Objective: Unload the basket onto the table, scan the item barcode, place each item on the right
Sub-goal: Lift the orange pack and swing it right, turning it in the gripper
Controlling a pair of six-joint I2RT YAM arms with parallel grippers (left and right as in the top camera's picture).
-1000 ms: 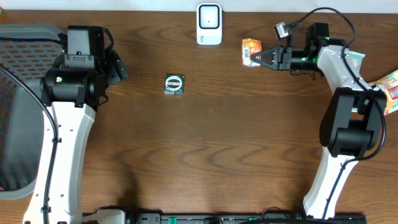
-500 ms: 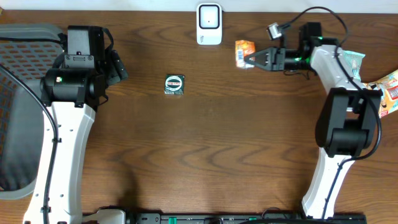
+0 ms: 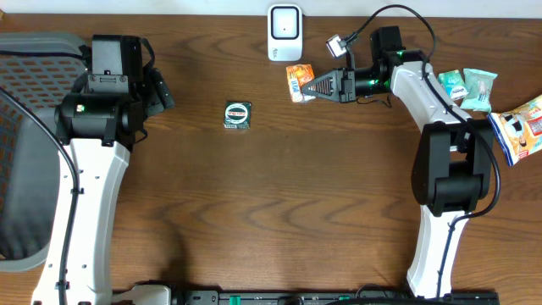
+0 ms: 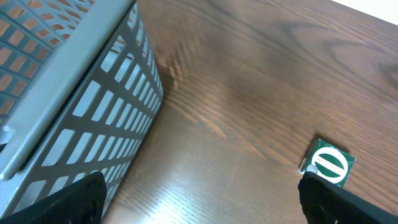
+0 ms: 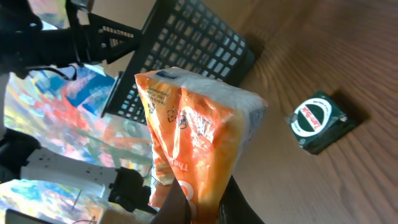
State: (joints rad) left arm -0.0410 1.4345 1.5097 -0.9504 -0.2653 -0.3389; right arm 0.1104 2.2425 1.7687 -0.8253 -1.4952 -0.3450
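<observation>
An orange snack packet (image 3: 299,82) hangs in the air just right of and below the white barcode scanner (image 3: 284,32) at the table's far edge. My right gripper (image 3: 315,86) is shut on the orange snack packet (image 5: 199,143), its black fingers (image 5: 177,205) pinching the lower edge. A small dark green box with a round label (image 3: 238,115) lies flat on the table left of centre; the same box (image 4: 329,164) lies ahead of the left gripper. My left gripper (image 4: 202,199) stands open over bare wood at the far left, holding nothing.
A grey mesh basket (image 3: 34,144) fills the left edge, close beside the left gripper, its wall (image 4: 74,118) right next to one finger. Several snack packs (image 3: 470,85) and a colourful bag (image 3: 525,123) lie at the right edge.
The right arm has carried the orange packet leftwards along the far side, from the right of the table to just beside the scanner. The left arm has not moved.
</observation>
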